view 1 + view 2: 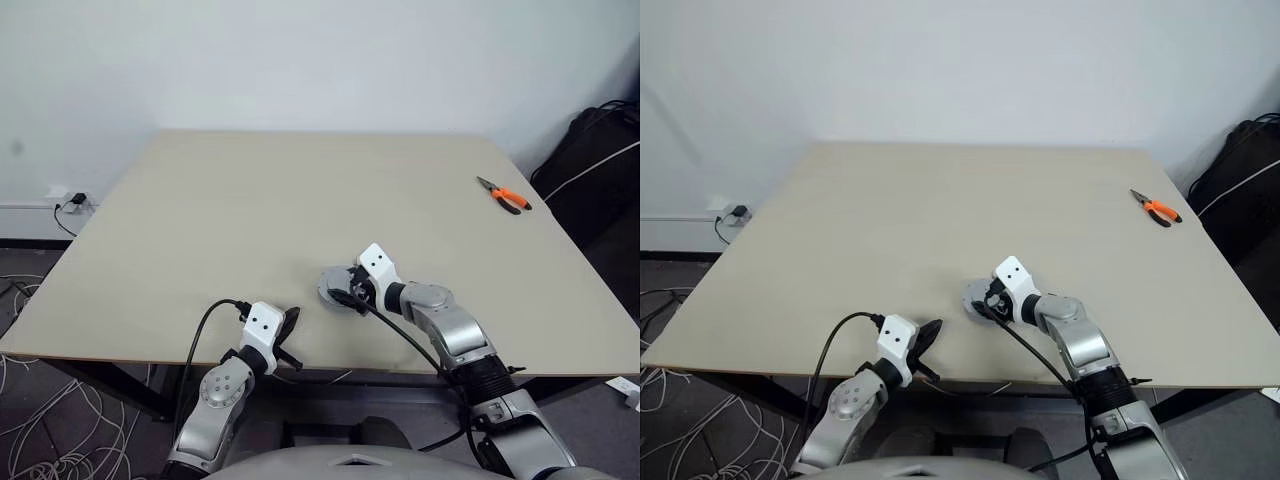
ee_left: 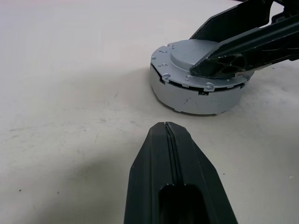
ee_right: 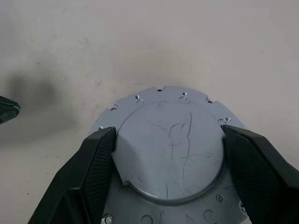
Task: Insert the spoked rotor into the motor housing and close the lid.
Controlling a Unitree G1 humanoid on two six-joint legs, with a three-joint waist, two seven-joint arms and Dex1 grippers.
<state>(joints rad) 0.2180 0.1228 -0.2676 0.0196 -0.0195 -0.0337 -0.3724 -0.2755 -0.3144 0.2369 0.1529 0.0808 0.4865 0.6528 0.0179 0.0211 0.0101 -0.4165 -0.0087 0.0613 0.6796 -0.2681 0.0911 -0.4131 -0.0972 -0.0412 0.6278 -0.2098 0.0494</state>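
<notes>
Lid [image 3: 170, 149] lies flat, hub up, seemingly pinched by right pincer [image 3: 168, 154]; left pincer [image 2: 170, 154] pressed together.

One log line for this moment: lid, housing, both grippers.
lid: seated on motor housing | right gripper: fingers astride lid's raised hub | left gripper: shut, empty, beside housing

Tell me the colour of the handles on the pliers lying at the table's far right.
Orange handles on the pliers, with dark jaws; clearest in the left eye view.
</notes>
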